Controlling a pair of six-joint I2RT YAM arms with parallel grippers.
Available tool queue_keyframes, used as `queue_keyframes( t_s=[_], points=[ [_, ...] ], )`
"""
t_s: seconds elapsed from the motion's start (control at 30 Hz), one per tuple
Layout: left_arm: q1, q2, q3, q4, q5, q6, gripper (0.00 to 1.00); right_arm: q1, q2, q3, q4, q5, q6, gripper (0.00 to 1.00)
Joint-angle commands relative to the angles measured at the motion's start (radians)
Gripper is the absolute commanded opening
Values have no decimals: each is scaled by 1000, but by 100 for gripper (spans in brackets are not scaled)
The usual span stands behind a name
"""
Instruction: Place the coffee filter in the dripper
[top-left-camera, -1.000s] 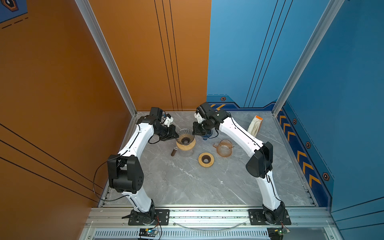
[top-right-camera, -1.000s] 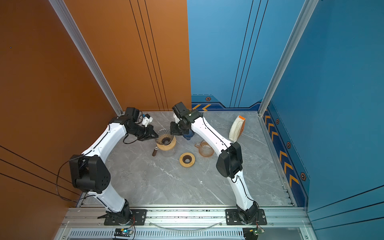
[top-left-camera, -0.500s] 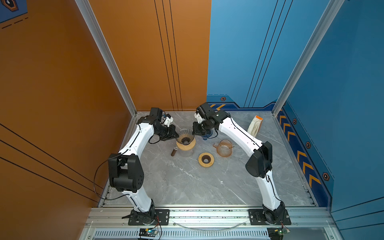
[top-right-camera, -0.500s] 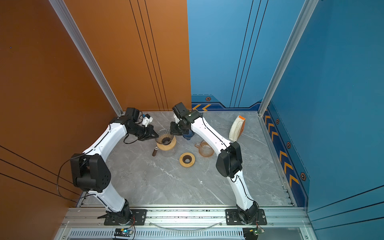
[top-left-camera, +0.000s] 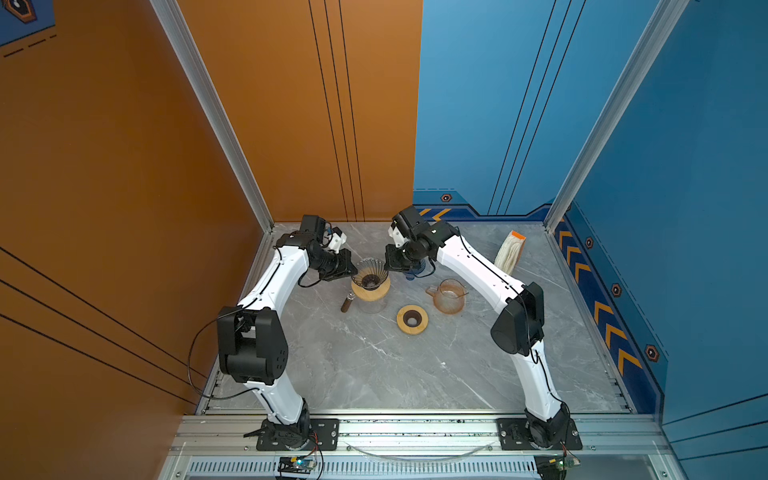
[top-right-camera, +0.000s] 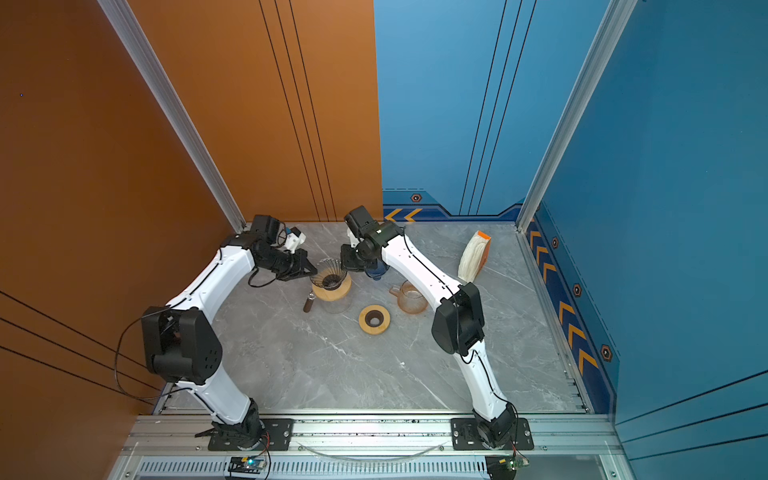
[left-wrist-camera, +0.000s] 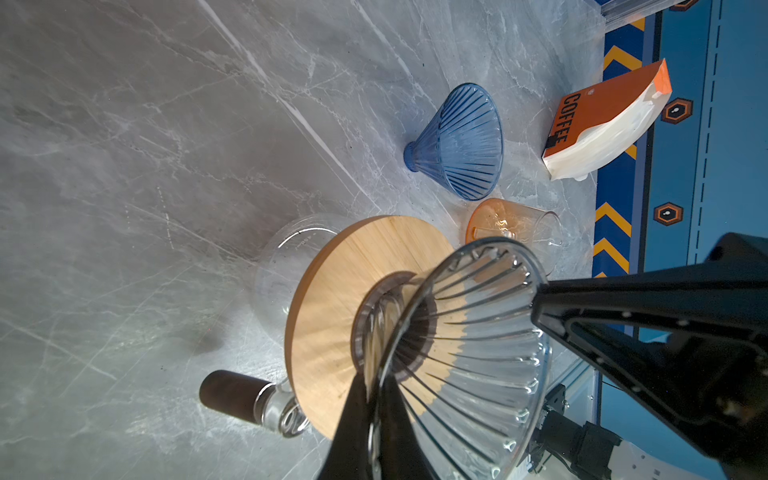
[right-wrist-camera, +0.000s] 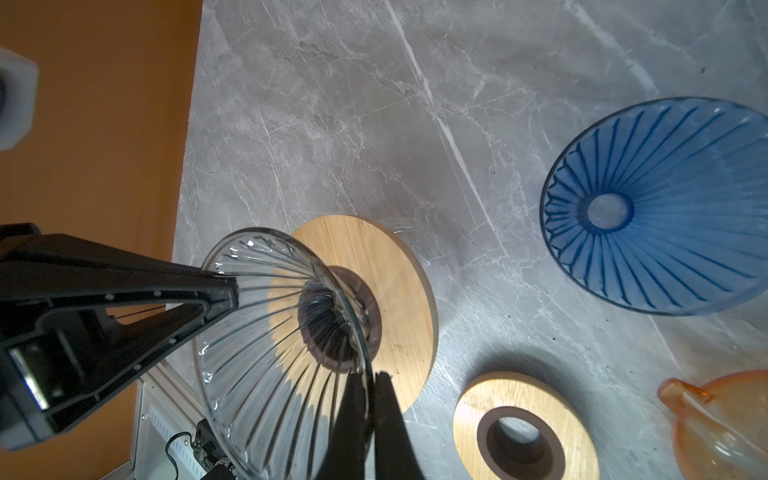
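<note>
A clear ribbed glass dripper (top-left-camera: 370, 272) (top-right-camera: 330, 272) has its narrow end at the hole of a wooden collar (top-left-camera: 371, 291) on a glass carafe. Its cone leans a little. My left gripper (left-wrist-camera: 372, 382) (top-left-camera: 355, 272) is shut on the dripper's rim (left-wrist-camera: 469, 353) from the left. The right gripper (right-wrist-camera: 370, 376) (top-left-camera: 387, 268) is shut on the opposite side of the rim (right-wrist-camera: 270, 332). The coffee filter stack (top-left-camera: 510, 251) (left-wrist-camera: 602, 120), white papers in an orange "COFFEE" box, stands at the back right, away from both grippers.
A blue dripper (top-left-camera: 417, 272) (right-wrist-camera: 665, 208) stands upright just behind the right gripper. An orange glass pitcher (top-left-camera: 449, 296) and a second wooden ring (top-left-camera: 412, 318) (right-wrist-camera: 528, 428) sit right of the carafe. The carafe's brown handle (left-wrist-camera: 232, 392) points toward the front left.
</note>
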Motion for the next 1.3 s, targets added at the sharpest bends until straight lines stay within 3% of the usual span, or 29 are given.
queue_keyframes(
  t_s=[0.0,0.5,0.67,0.97,1.27],
  points=[
    [-17,30,6,-88,-71,45,14,4,45,47,-16,-12,1,4],
    [-24,-10,99,-89,-46,12,39,-5,3,95,8,-12,-7,26],
    [-25,-46,116,-85,-57,-6,48,-5,-31,96,9,19,-35,29],
    [-29,-203,33,118,-16,-85,69,1,-124,63,18,145,-109,29],
    [-50,-411,-156,385,3,-148,92,-8,-341,-198,171,309,-140,32]
  ],
)
